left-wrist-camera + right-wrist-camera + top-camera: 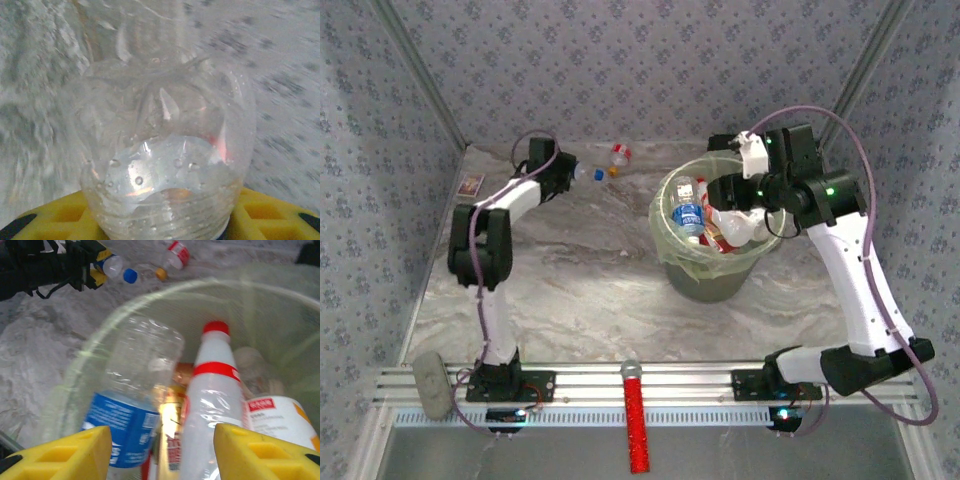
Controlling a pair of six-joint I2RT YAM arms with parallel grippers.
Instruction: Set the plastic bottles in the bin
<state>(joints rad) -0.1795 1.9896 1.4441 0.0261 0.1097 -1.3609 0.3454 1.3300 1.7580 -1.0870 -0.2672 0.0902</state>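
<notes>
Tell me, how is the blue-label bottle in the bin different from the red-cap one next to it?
The blue-label bottle is see-through; the red-cap bottle looks milky white. The blue-label bottle wears a wide blue wrap; the red-cap bottle has a thin red band. The blue-label bottle looks fatter; the red-cap bottle narrows to a slim neck. Both sit side by side inside the bin.

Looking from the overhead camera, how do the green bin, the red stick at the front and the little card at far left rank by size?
Largest: the bin.
Next: the red stick, long but thin.
Smallest: the card, though it lies farther back.
</notes>
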